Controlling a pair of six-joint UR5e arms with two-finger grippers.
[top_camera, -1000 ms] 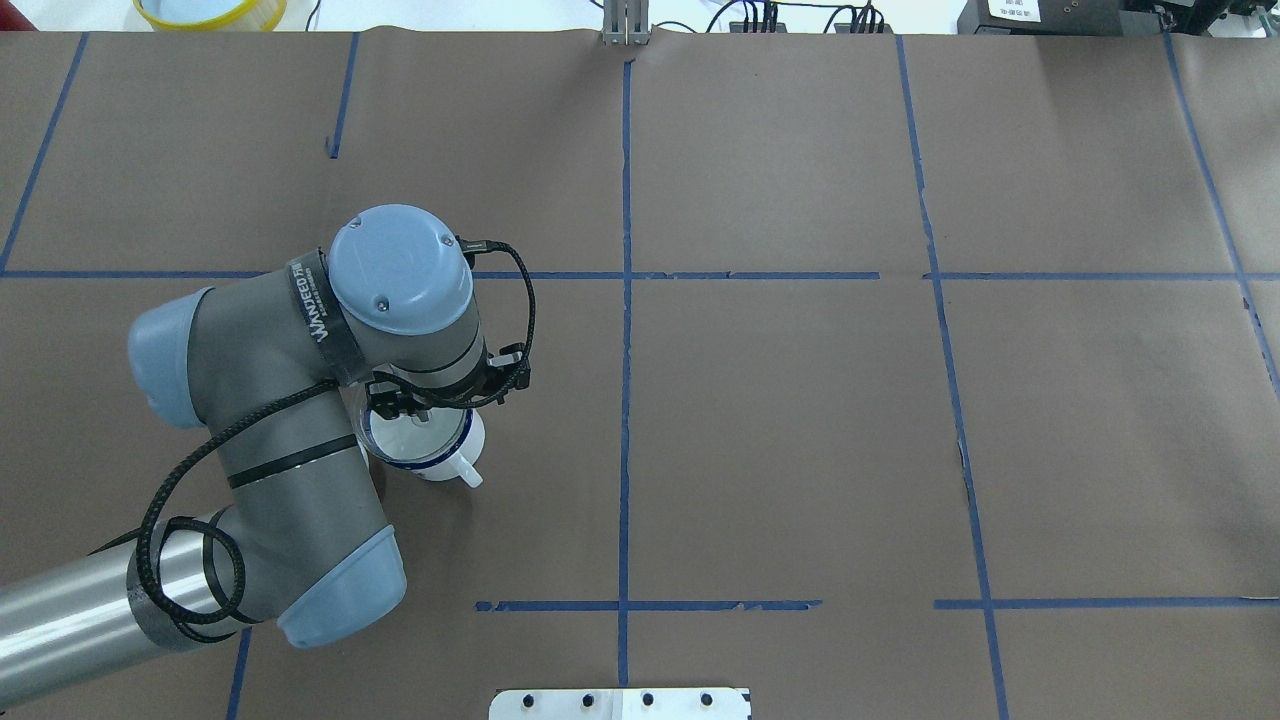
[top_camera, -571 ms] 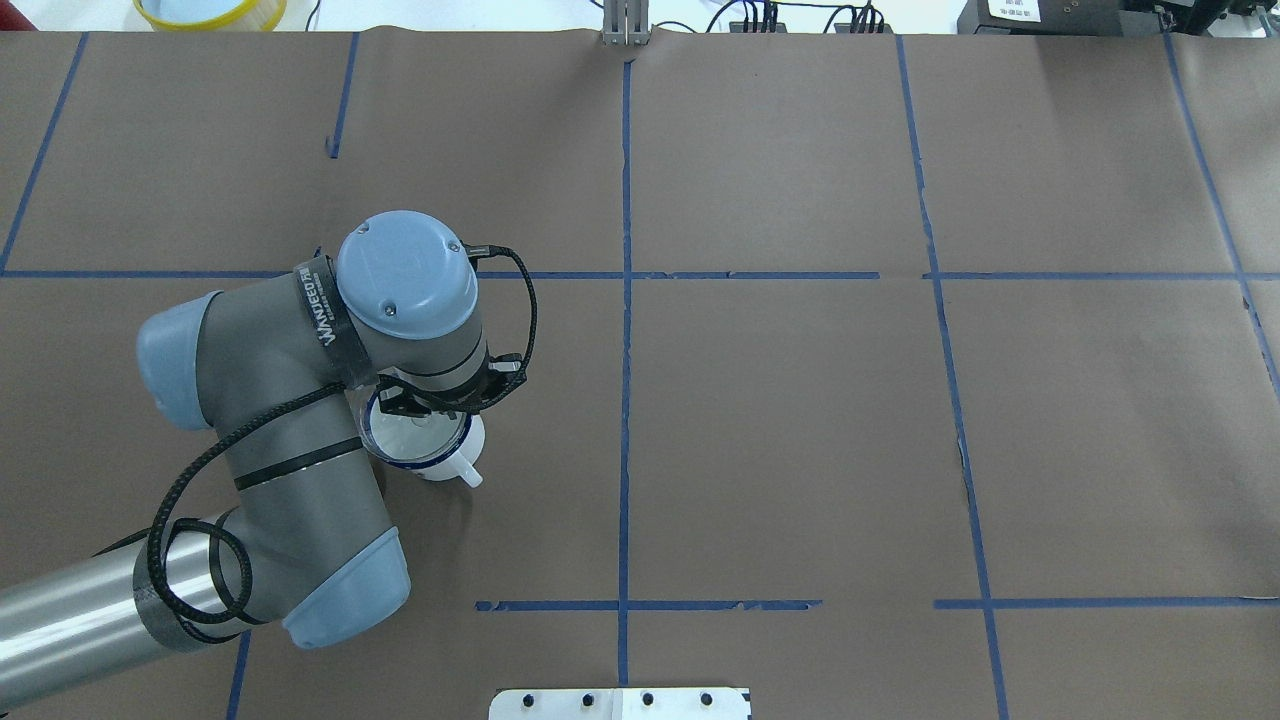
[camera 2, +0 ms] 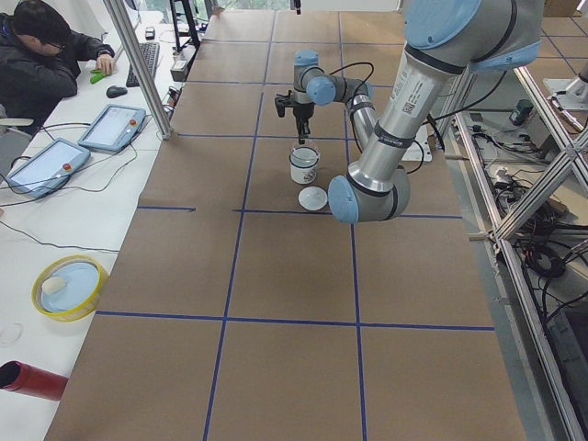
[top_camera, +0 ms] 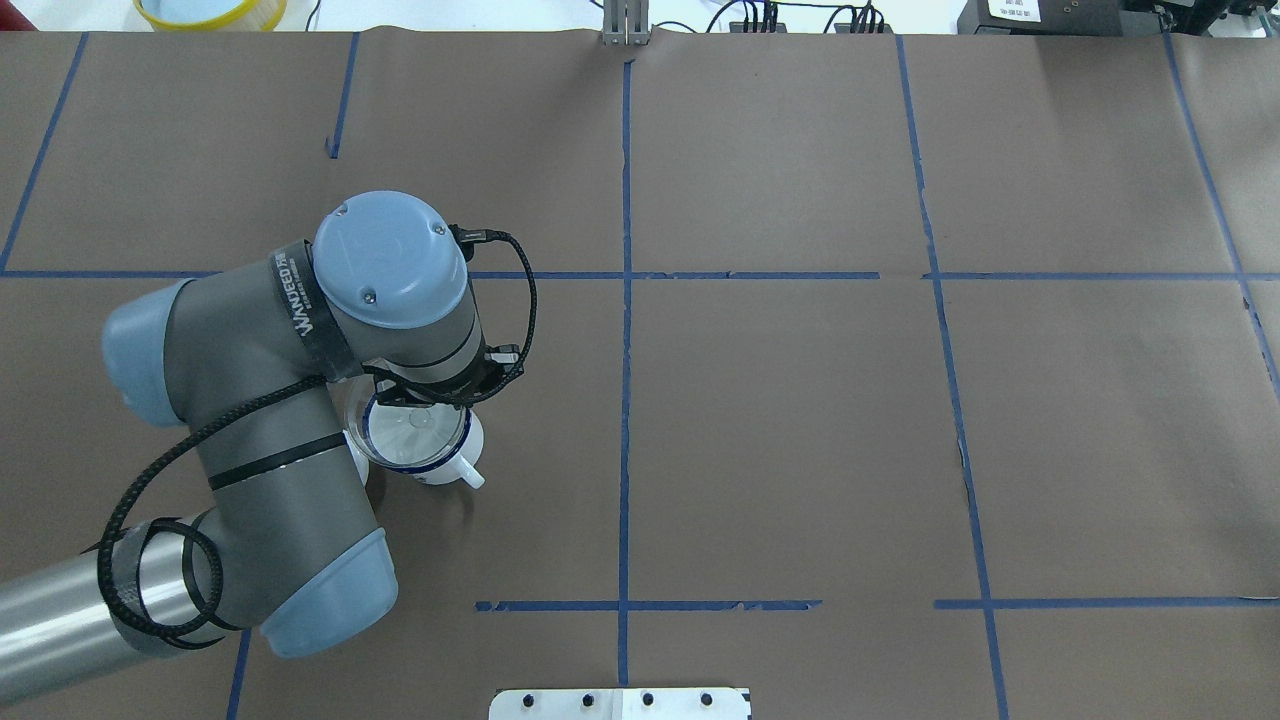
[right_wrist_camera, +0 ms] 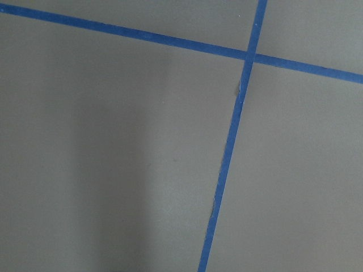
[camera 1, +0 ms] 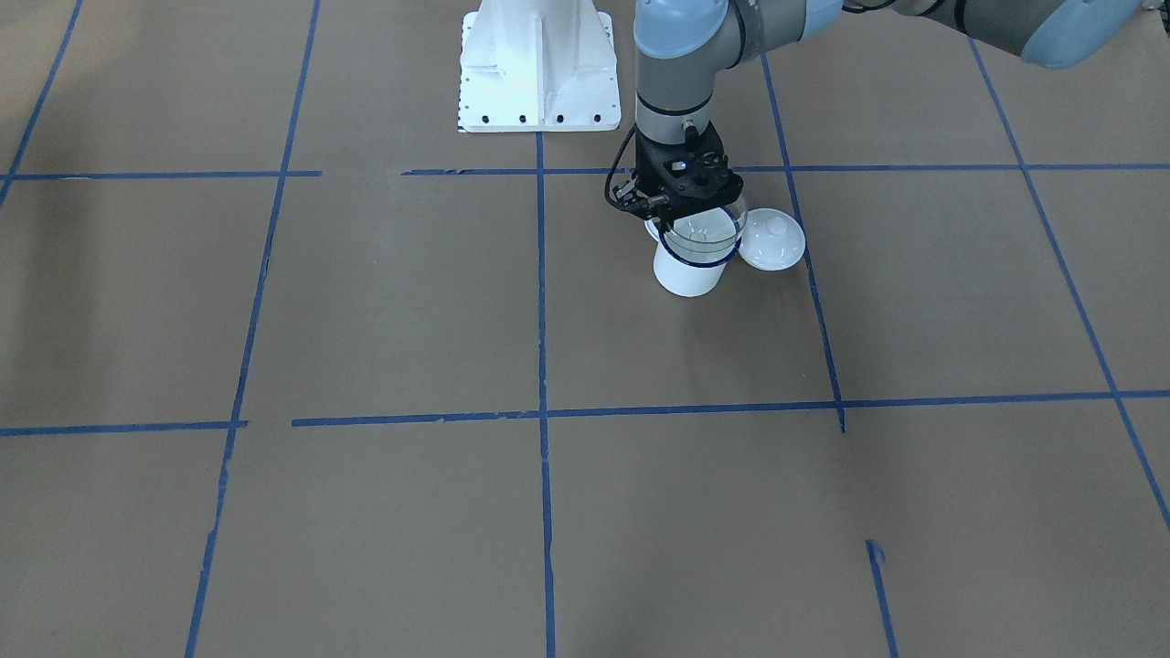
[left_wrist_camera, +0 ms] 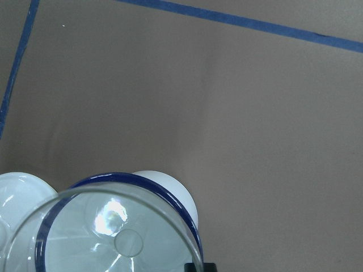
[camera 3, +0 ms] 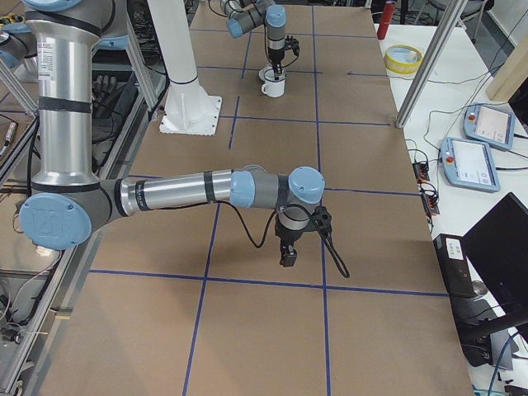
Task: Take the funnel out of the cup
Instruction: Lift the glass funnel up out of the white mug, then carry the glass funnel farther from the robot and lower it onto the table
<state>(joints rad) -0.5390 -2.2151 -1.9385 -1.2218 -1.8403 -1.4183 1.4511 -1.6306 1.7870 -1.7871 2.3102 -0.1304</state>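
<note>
Left jaws clamped on funnel (camera 1: 704, 230) rim, funnel right over cup (camera 1: 686, 277) mouth. Right jaws above bench (camera 1: 366, 320); open/shut can't tell.

The cup (camera 1: 687, 274) stands on the desk (camera 1: 366, 320), in front of the robot base (camera 1: 539, 64) and toward the robot's left. The funnel (camera 1: 702, 228) sits over the cup's mouth. The lid (camera 1: 772, 239) lies just beside the cup on the robot's left. The left gripper (camera 1: 675, 217) hangs directly above the cup, at the funnel's rim. The right gripper (camera 3: 289, 257) hangs well apart from the cup, toward the robot's right.
</note>
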